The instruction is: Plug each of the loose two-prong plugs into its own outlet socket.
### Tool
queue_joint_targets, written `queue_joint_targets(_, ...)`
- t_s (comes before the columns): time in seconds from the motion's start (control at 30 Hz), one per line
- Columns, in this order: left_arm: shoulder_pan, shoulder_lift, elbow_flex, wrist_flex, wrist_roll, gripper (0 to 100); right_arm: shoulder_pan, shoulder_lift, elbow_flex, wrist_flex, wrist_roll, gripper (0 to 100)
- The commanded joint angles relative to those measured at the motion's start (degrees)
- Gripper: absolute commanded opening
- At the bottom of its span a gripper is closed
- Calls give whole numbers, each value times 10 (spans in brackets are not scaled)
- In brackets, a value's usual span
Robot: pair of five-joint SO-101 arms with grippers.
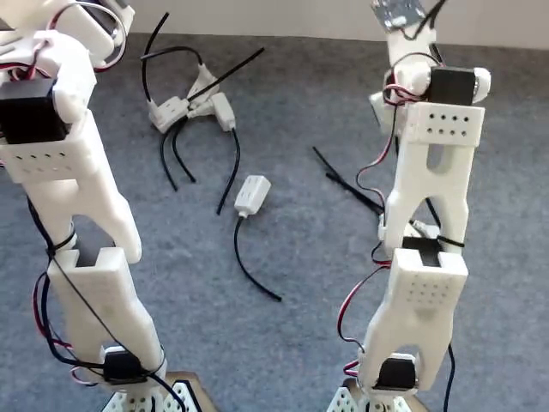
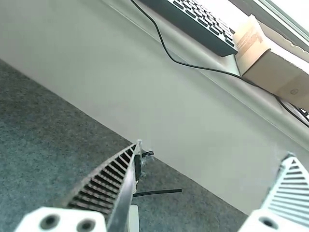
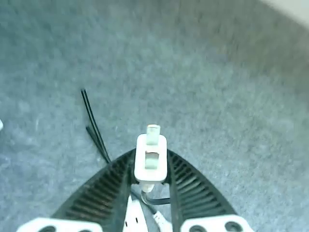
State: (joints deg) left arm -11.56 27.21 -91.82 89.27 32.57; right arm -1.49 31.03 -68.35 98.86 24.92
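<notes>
In the right wrist view my right gripper (image 3: 150, 166) is shut on a small white two-prong plug (image 3: 151, 157), prongs pointing away from the wrist, above the grey carpet. My left gripper (image 2: 207, 193) stands open with nothing between its ribbed fingers (image 2: 116, 181), raised and facing the wall. In the high view a white outlet socket (image 1: 251, 195) with a black cord lies mid-carpet between the arms. Farther back lies a cluster of white plug and socket pieces (image 1: 184, 107) with black cords. The right arm (image 1: 433, 163) hides its own gripper from above.
Thin black wires (image 1: 343, 182) lie on the carpet beside the right arm, also seen as black wires (image 3: 94, 128) in the right wrist view. Beyond the carpet runs a pale wall (image 2: 145, 87) with a keyboard (image 2: 198, 19) and a cardboard box (image 2: 270, 53).
</notes>
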Motion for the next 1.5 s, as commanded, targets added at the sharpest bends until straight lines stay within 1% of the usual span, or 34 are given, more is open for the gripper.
queue_joint_targets(0.0,7,-2,-5,-8,4,418,-8,-15,-78,22,2,3)
queue_joint_targets(0.13,7,-2,-5,-9,4,418,-27,-15,-143,23,2,9)
queue_joint_targets(0.3,7,-2,-5,-10,4,418,-85,-43,-209,23,0,8)
queue_joint_targets(0.37,7,-2,-5,-10,4,418,-109,-73,-214,23,-40,8)
queue_joint_targets(0.5,7,-2,-5,-10,4,418,-140,-136,-212,23,-175,8)
queue_joint_targets(0.57,8,-2,-5,-10,4,418,-145,-160,-212,23,-207,8)
queue_joint_targets(0.73,45,-2,-5,-8,4,418,-183,-218,-211,24,-216,8)
queue_joint_targets(0.83,60,-2,-6,-7,4,418,-240,-260,-211,24,-213,8)
queue_joint_targets(0.97,57,-2,-9,-7,4,418,-317,-308,-208,24,-211,8)
queue_joint_targets(1.03,56,-2,-9,-6,4,418,-340,-330,-167,24,-194,8)
queue_joint_targets(1.13,56,-3,-10,-6,4,418,-351,-381,-58,24,-186,8)
queue_joint_targets(1.3,57,-4,-11,-6,4,417,-352,-475,127,21,-180,8)
queue_joint_targets(1.47,68,-8,-11,-5,4,411,-352,-548,276,20,-132,8)
